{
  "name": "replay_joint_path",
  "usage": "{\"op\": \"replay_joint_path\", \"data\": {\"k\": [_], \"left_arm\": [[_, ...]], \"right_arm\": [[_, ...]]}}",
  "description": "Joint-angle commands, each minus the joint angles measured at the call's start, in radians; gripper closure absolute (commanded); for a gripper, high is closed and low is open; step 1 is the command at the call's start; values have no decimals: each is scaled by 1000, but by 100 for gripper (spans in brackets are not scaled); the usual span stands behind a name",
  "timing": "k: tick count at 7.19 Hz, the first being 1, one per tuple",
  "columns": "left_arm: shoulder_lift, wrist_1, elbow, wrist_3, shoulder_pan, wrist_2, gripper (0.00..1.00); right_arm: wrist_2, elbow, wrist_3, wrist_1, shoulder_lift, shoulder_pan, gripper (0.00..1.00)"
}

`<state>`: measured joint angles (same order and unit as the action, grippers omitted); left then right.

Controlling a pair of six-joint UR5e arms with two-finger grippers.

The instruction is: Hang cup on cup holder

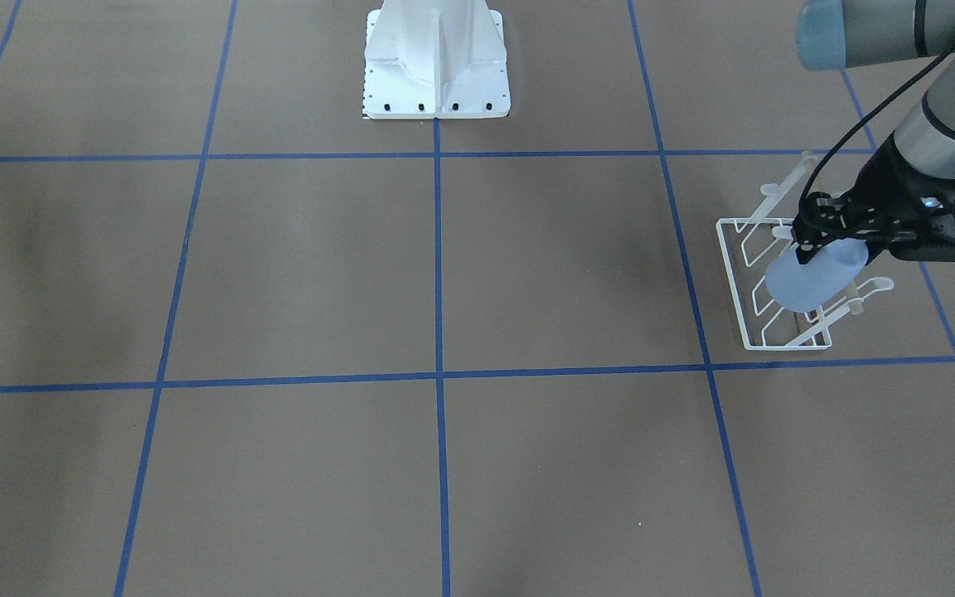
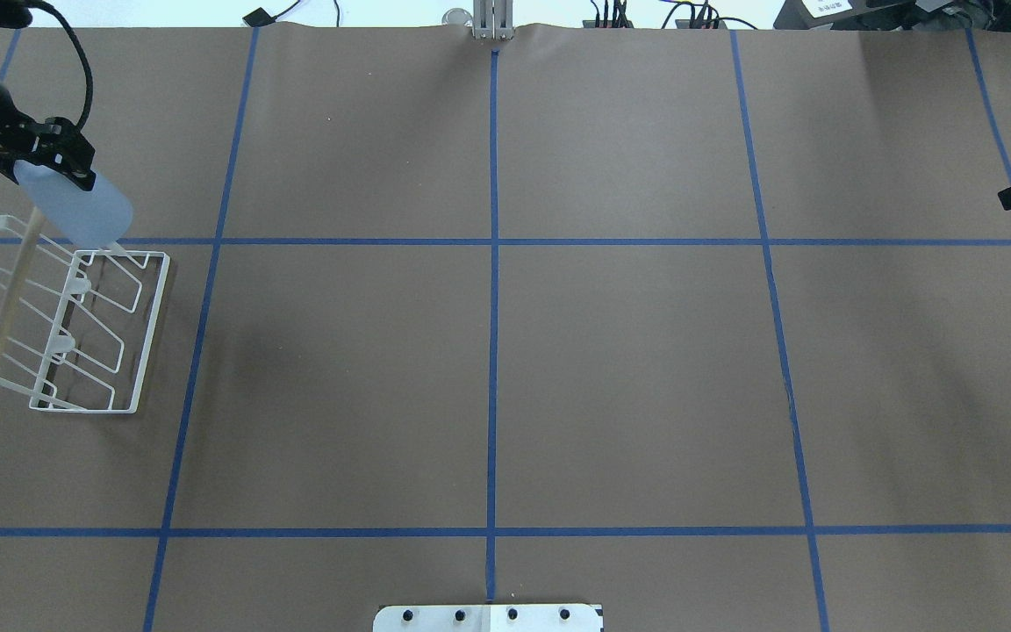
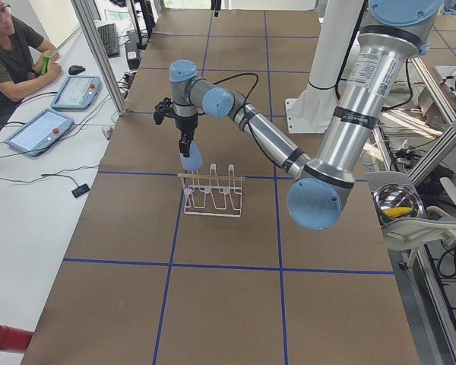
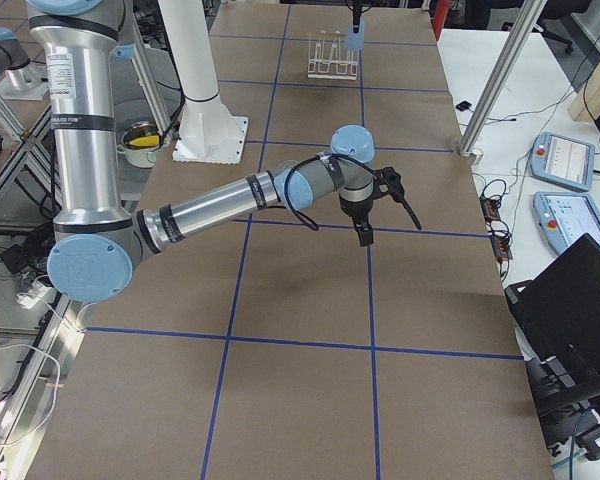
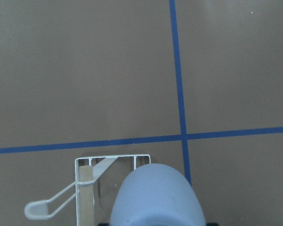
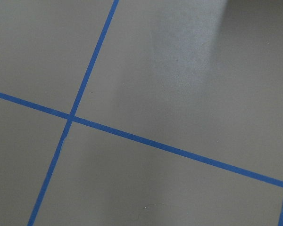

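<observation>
The light blue cup (image 1: 809,278) is held tilted in my left gripper (image 1: 817,249), which is shut on its narrower end. The cup hangs just above one end of the white wire cup holder (image 1: 730,274), near an end prong. In the overhead view the cup (image 2: 75,206) is over the far end of the holder (image 2: 152,333), beside the wooden bar (image 2: 10,290). The left wrist view shows the cup (image 5: 155,197) above the holder's frame (image 5: 113,158). My right gripper (image 2: 1010,197) is far off at the right edge, a single dark bar, empty.
The brown table has blue tape grid lines (image 2: 493,263). The robot's white base plate (image 1: 436,83) sits at the middle of the near edge. An operator (image 3: 7,53) sits beside the table with tablets (image 3: 38,129).
</observation>
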<state>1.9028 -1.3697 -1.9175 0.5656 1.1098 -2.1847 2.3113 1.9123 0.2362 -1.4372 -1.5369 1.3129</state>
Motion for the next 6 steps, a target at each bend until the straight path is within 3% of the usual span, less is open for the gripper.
{"op": "replay_joint_path", "data": {"k": [1,6], "left_arm": [[-1,0,2,7,-21,-1,100],[-2,-14,75,0,-62,-4,100]], "right_arm": [[2,-1,0,0,-6,-1,0],[3,1,2,-2,-6,5,0]]}}
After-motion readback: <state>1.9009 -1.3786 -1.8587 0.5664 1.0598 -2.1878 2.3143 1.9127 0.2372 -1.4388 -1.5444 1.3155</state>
